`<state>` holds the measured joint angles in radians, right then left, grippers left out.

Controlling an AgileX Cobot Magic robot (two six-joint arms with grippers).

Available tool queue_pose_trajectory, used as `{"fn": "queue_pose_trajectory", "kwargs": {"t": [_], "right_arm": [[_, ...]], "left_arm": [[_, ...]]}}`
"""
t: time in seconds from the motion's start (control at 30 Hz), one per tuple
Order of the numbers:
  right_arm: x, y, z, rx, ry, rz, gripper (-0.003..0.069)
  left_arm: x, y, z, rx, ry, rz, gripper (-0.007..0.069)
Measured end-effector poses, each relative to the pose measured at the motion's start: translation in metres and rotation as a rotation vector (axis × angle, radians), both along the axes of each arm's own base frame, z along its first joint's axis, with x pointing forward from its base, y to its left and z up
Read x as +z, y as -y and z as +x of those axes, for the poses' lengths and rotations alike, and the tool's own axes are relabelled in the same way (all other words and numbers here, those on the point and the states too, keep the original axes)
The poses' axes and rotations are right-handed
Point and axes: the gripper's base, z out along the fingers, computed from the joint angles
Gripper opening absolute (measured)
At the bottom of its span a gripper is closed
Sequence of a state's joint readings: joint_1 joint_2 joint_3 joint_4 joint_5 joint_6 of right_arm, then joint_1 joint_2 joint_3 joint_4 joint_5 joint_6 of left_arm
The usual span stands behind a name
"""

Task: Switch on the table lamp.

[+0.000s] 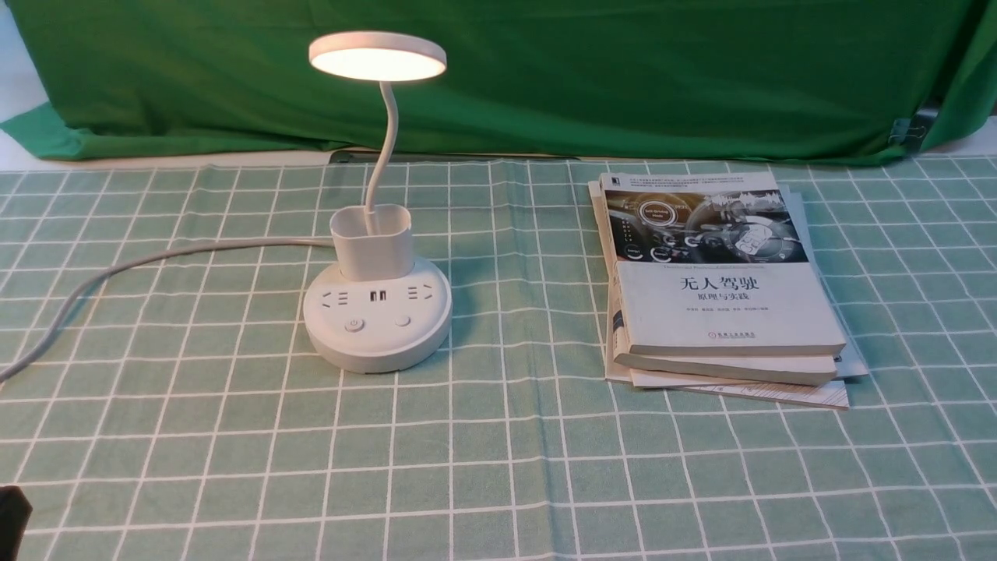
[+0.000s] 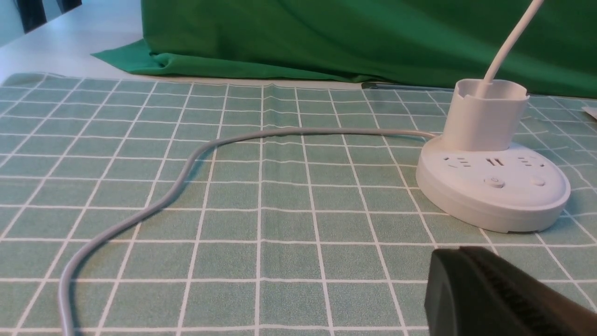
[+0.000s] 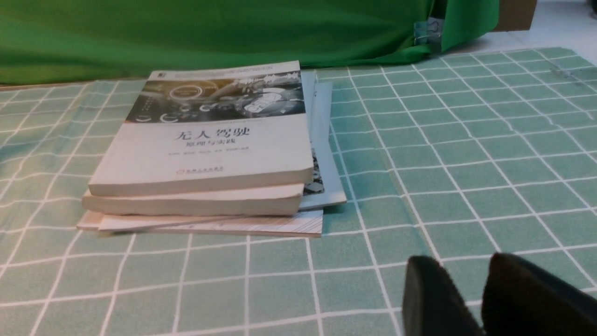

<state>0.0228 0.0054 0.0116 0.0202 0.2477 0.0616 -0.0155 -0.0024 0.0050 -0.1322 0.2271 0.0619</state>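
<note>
The white table lamp (image 1: 378, 327) stands left of the table's middle, and its flat disc head (image 1: 378, 56) glows. A thin gooseneck (image 1: 383, 148) rises out of the small cup holder (image 1: 371, 241). Two buttons (image 1: 354, 324) sit on the front of the round base, below the sockets. In the left wrist view the base (image 2: 489, 196) lies ahead of my left gripper (image 2: 459, 254), which is shut, empty and well short of it. My right gripper (image 3: 461, 266) hovers low over the cloth, near the books and far from the lamp, its fingers slightly apart with nothing between them.
A stack of books (image 1: 716, 288) lies right of the lamp. The lamp's grey cord (image 1: 156, 261) snakes leftwards over the green checked tablecloth (image 1: 498, 467). A green backdrop (image 1: 623, 78) closes off the far edge. A dark corner of my left arm (image 1: 12, 514) shows at the near left.
</note>
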Motion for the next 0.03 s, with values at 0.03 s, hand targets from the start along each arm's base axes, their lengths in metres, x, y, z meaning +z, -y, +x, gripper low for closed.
{"fn": "queue_pose_trajectory", "kwargs": {"t": [0.03], "right_arm": [[0.0,0.0,0.0,0.0,0.0,0.0,0.0238]], "left_arm": [[0.0,0.0,0.0,0.0,0.0,0.0,0.0002]]}}
